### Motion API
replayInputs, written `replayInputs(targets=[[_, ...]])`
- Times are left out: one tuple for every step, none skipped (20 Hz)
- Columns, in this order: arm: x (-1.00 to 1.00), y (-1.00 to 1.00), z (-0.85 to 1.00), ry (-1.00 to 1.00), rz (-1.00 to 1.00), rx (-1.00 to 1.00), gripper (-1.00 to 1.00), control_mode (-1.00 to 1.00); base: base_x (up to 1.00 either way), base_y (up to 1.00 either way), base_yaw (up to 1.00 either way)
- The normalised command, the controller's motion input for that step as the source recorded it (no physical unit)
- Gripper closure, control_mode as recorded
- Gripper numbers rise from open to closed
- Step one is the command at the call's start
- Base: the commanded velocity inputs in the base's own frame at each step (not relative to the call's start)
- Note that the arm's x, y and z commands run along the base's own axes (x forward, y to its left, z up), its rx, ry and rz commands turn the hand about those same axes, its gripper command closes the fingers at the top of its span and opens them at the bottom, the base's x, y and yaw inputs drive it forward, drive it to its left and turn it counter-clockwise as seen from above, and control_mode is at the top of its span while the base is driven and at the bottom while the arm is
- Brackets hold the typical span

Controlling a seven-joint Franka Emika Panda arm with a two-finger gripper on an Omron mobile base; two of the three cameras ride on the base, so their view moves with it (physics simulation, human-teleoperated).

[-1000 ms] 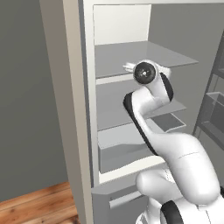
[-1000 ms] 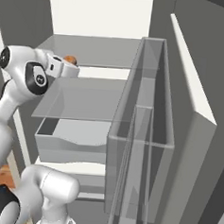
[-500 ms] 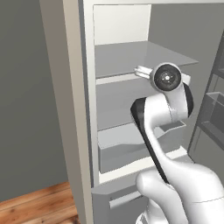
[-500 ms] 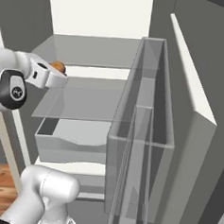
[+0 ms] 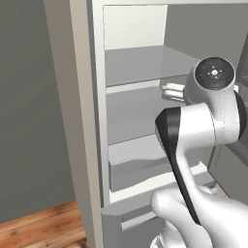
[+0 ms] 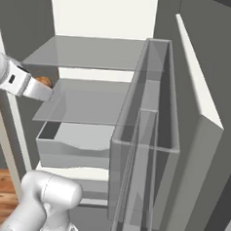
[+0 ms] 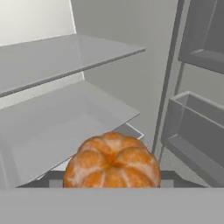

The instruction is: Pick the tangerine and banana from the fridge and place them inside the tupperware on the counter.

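Note:
The tangerine (image 7: 112,162) is an orange segmented fruit low in the middle of the hand view, close to the camera. My gripper (image 6: 44,89) is shut on it, and the fruit hides the fingertips. From the right base view the tangerine (image 6: 43,80) peeks out at the end of the white hand, at the left front edge of the fridge's middle shelf (image 6: 84,103). The fridge (image 5: 135,111) stands open with grey shelves and a grey drawer (image 6: 71,144). The banana, the tupperware and the counter are out of view.
The open fridge door with its clear bins (image 6: 146,129) stands on the right, close to the shelves. The fridge's grey side wall (image 5: 68,106) rises on the left. My own elbow (image 5: 203,126) blocks part of the left base view. Wooden floor (image 5: 38,227) lies below.
The hand has drawn back and down from the upper shelf toward the fridge's front edge, carrying the tangerine with it. The arm's elbow has swung right in the left base view.

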Motion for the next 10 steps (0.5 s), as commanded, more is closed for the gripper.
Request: replayInputs(targets=[[-0.89,0.00,0.00,0.22,0.00,0.00,1.00,-1.00,0.00,0.00,0.00],[-0.93,0.00,-0.01,0.20,0.00,0.00,1.00,-1.00,0.00,0.00,0.00],[-0.97,0.00,-0.04,0.15,0.00,0.00,1.00,-1.00,0.00,0.00,0.00],[-0.98,0.00,-0.09,0.12,0.00,0.00,1.00,-1.00,0.00,0.00,0.00],[-0.97,0.00,-0.14,0.08,0.00,0.00,1.00,-1.00,0.00,0.00,0.00],[-0.95,0.00,-0.18,0.08,0.00,0.00,1.00,-1.00,0.00,0.00,0.00],[-0.93,0.03,-0.20,0.07,0.00,0.00,1.00,-1.00,0.00,0.00,0.00],[-0.92,0.05,-0.23,0.07,0.00,0.00,1.00,-1.00,0.00,0.00,0.00],[-0.91,0.08,-0.26,0.07,0.00,0.00,1.00,-1.00,0.00,0.00,0.00],[0.00,0.00,0.00,0.00,0.00,0.00,1.00,1.00,-0.92,0.09,0.00]])
